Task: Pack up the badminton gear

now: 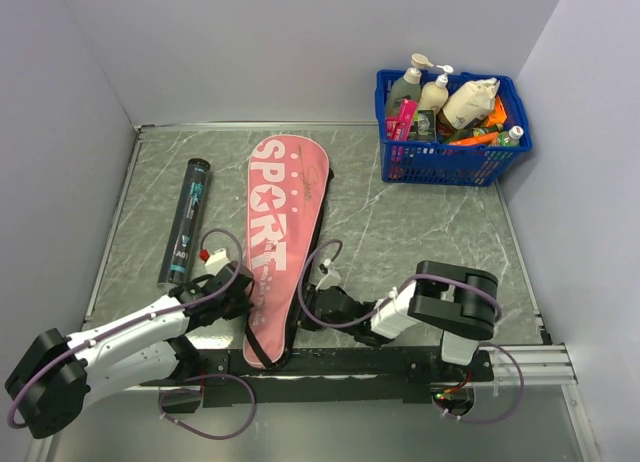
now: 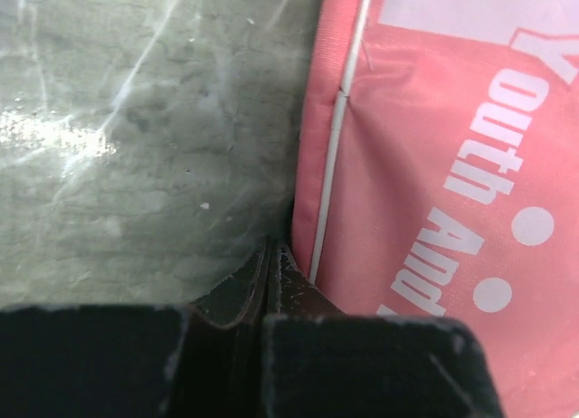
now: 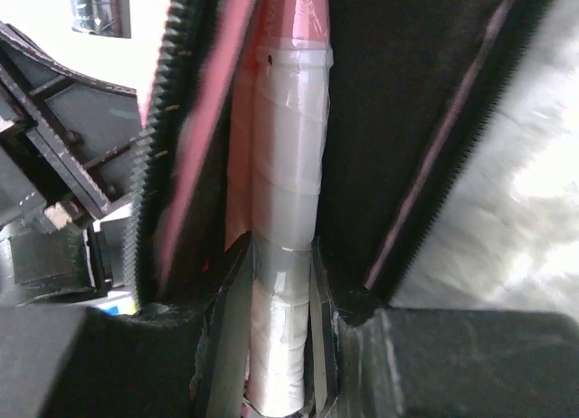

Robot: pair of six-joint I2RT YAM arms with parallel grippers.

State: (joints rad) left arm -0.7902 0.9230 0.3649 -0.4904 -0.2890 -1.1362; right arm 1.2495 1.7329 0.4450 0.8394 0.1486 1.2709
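The long pink racket cover (image 1: 280, 232) lettered "SPORT" lies lengthwise in the middle of the table. My left gripper (image 1: 243, 285) is shut and empty, its tips (image 2: 269, 255) at the cover's left edge (image 2: 434, 183). My right gripper (image 1: 312, 304) is at the cover's open right side, shut on a white wrapped racket handle (image 3: 282, 255) that runs into the cover between the black zipper edges (image 3: 163, 147). The slim black tube (image 1: 186, 220) lies left of the cover. No shuttlecocks show.
A blue plastic basket (image 1: 452, 132) of bottles stands at the back right. Grey walls close the table on the left, back and right. A black rail (image 1: 330, 360) with the arm bases runs along the near edge.
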